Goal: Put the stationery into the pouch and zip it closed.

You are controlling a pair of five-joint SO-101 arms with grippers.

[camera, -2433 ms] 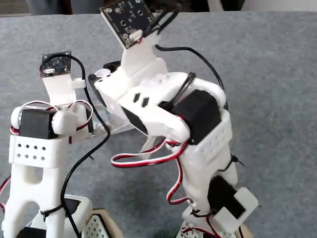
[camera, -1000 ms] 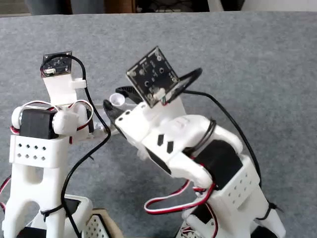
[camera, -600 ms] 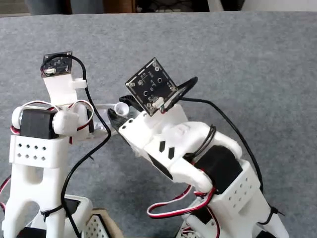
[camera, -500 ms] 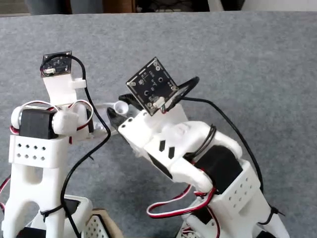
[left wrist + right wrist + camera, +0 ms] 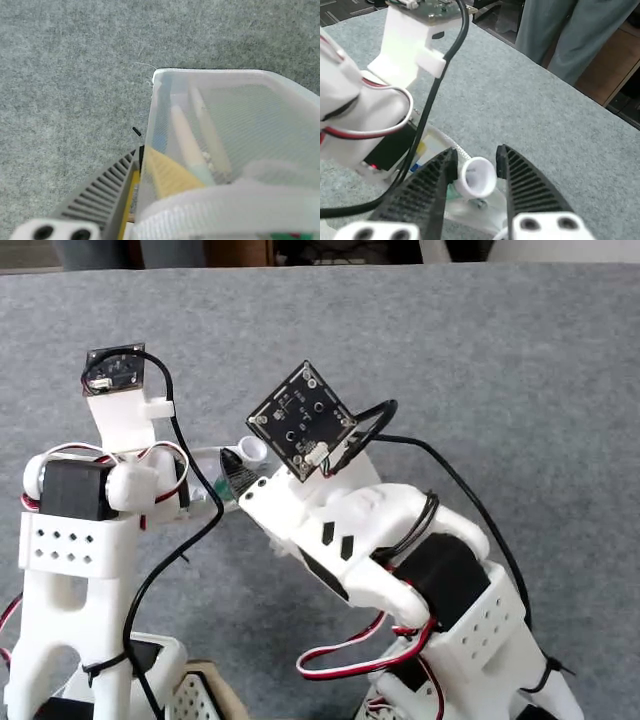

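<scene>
The grey bench [image 5: 500,360] spans the high view. The right arm [image 5: 400,550] leans in from lower right toward the left arm [image 5: 75,520]. Between them, left of centre, lies the translucent pouch [image 5: 240,125]. The left claw [image 5: 125,180] sits against its edge, and I cannot tell its grip. The right claw [image 5: 475,152] is narrowed onto a white tube [image 5: 477,179] over the pouch. Pens [image 5: 187,145] lie inside.
</scene>
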